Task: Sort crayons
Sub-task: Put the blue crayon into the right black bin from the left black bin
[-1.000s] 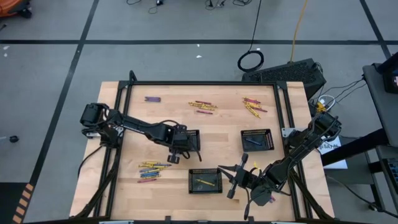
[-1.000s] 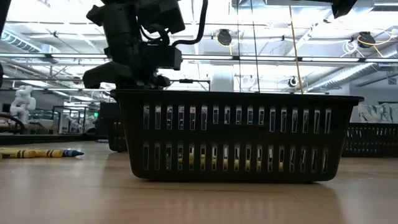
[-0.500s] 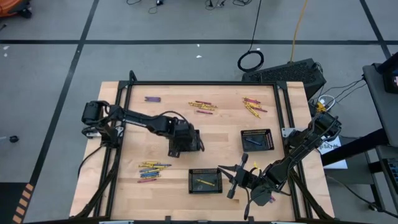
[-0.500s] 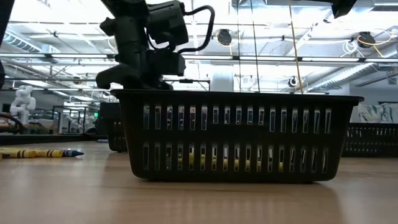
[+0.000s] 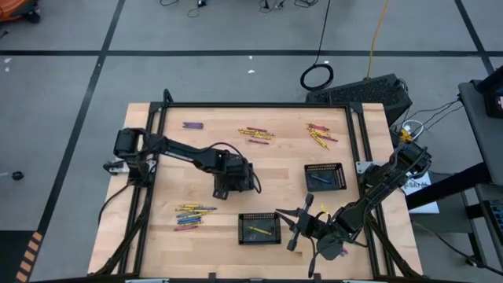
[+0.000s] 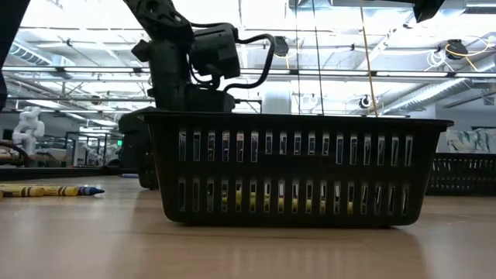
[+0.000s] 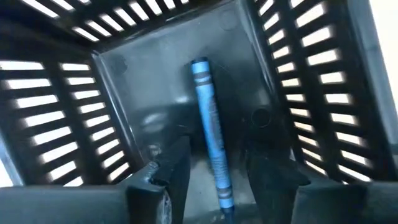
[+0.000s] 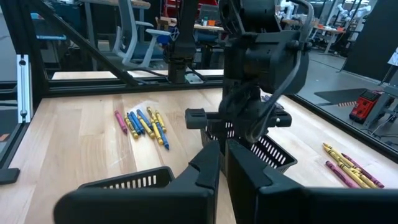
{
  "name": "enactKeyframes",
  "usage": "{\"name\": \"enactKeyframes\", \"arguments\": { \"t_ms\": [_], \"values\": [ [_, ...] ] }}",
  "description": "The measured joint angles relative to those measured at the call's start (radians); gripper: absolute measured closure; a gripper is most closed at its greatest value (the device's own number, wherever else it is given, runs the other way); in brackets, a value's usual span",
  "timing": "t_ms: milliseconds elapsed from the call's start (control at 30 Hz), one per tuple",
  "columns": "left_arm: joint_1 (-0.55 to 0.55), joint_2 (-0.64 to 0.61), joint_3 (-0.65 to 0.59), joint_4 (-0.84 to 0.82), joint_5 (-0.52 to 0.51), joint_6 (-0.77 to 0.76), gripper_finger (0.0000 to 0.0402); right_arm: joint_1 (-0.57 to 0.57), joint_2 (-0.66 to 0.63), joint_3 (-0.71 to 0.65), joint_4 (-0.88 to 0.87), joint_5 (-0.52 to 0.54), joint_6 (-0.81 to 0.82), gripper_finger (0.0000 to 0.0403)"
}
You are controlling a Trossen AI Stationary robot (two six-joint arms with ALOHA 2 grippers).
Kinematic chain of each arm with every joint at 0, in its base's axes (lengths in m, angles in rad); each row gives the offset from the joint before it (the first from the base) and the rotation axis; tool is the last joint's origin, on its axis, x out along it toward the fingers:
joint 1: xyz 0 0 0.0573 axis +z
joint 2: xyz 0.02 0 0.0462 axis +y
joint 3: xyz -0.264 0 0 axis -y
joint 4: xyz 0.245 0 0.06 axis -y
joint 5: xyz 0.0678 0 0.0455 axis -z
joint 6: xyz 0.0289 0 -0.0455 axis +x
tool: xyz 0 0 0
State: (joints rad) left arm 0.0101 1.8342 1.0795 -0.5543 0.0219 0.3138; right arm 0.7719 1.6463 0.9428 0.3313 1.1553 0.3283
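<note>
The left gripper (image 7: pixel 214 171) hangs inside a black mesh tray (image 7: pixel 118 93), fingers spread apart with nothing clamped between them. A blue crayon (image 7: pixel 210 140) lies flat on the tray floor, running lengthwise from the gap between the two fingers out toward the far wall; whether it touches either finger cannot be told. From above, this tray (image 5: pixel 245 179) sits near the table's middle, mostly hidden under the left arm.

The right gripper (image 5: pixel 292 224) waits at the table's near edge, just beside a second mesh tray (image 5: pixel 259 228) holding a yellow crayon (image 5: pixel 258 229); its fingers (image 8: pixel 208 163) are pressed together and carry nothing. A third tray (image 5: pixel 325 176) to the right holds another blue crayon (image 5: pixel 318 179).

Loose crayons lie in clusters on the wooden table (image 5: pixel 283 157): a mixed pile (image 5: pixel 191 215) at the near left, then three groups along the far edge (image 5: pixel 192 125), (image 5: pixel 256 134), (image 5: pixel 321 135).
</note>
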Motion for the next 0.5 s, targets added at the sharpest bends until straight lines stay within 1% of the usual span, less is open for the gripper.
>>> {"name": "enactKeyframes", "arguments": {
  "t_ms": [100, 200, 400, 433, 500],
  "values": [
    [0.008, 0.005, 0.002, 0.003, 0.0, 0.006, 0.0267, 0.0, 0.0, 0.0, 0.0, 0.0, 0.0, 0.039],
    [0.009, 0.005, 0.002, 0.003, 0.0, 0.006, 0.0296, 0.0, 0.0, 0.0, 0.0, 0.0, 0.0, 0.039],
    [0.009, 0.001, 0.001, -0.01, 0.0, 0.006, 0.0381, 0.0, 0.0, 0.0, 0.0, 0.0, 0.0, 0.039],
    [0.009, -0.005, 0.0, -0.015, -0.001, 0.006, 0.039, 0.0, 0.0, 0.0, 0.0, 0.0, 0.0, 0.039],
    [0.009, -0.022, -0.001, -0.04, -0.006, 0.006, 0.0392, 0.0, 0.0, 0.0, 0.0, 0.0, 0.0, 0.039]
  ]
}}
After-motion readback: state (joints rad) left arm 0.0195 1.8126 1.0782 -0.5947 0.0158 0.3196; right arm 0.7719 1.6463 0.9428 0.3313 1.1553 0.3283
